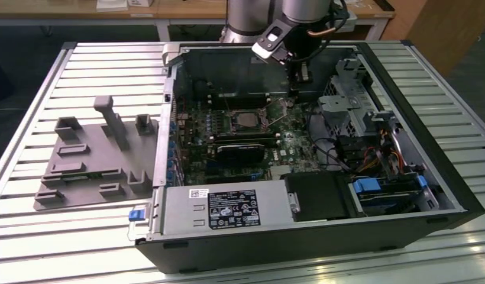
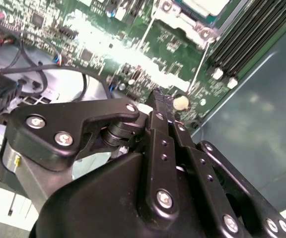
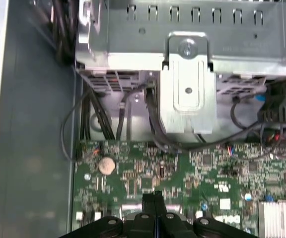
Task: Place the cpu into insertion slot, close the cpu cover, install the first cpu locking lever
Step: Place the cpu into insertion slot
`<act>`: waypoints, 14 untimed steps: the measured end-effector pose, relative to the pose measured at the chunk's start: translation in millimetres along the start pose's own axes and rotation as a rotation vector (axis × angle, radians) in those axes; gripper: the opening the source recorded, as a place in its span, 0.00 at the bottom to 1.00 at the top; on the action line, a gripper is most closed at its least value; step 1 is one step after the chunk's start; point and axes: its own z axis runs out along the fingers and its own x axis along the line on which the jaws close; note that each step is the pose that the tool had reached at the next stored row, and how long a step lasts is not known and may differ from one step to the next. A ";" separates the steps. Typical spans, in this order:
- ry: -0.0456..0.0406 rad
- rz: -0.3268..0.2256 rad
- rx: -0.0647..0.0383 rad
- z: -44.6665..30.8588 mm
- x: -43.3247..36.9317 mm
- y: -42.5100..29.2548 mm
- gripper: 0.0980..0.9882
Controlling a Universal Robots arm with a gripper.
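Gripper (image 3: pixel 155 197) pinched together, empty, low over board (image 3: pixel 133 183) | cpu (image 1: pixel 244 120) flat mid-board, near the gripper | risk — I see cables (image 3: pixel 155 129) close; a careless drop snags them or gouges the board.

Downward-pointing claw (image 3: pixel 155 196), fully closed

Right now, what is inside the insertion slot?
The cpu sits in it, its grey face showing through the window of the cpu cover. The contacts underneath are covered.
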 end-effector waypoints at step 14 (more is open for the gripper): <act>-0.0008 0.009 0.001 18.1 0.3 7.8 0.00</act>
